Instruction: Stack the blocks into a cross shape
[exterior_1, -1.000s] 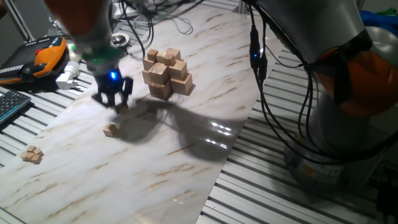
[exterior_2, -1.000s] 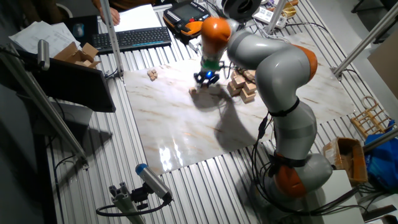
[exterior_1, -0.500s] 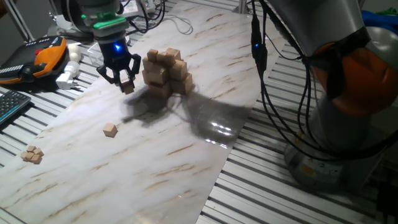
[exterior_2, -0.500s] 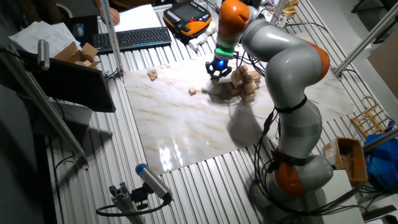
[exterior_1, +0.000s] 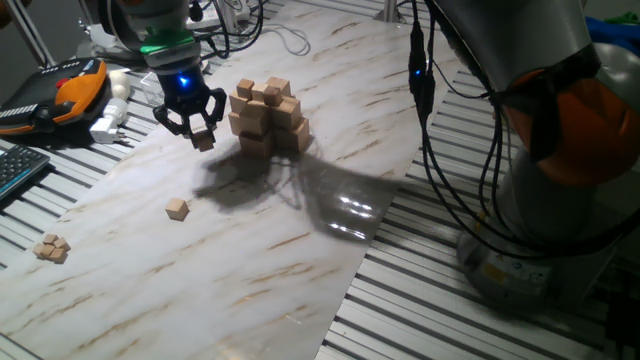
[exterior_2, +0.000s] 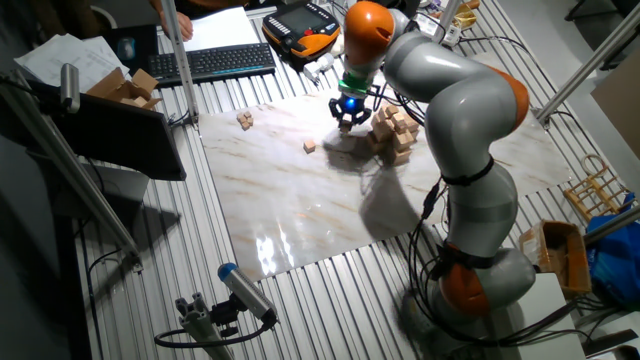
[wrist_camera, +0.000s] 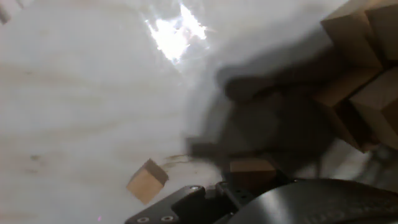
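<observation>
One cross shape (exterior_1: 266, 116), one block in the jaws (exterior_1: 204, 140), one loose block (exterior_1: 178, 208), and a small cluster of blocks (exterior_1: 50, 247).

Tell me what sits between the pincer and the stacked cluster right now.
Nothing: in one fixed view only bare marble board and shadow separate the pincer, shut on a small block, from the cluster.

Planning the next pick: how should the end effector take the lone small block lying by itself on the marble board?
Come straight down on the lone block and pinch two opposite flat side faces. It lies flat on the board with open space all round, so turn the end effector to match its slight rotation.
</observation>
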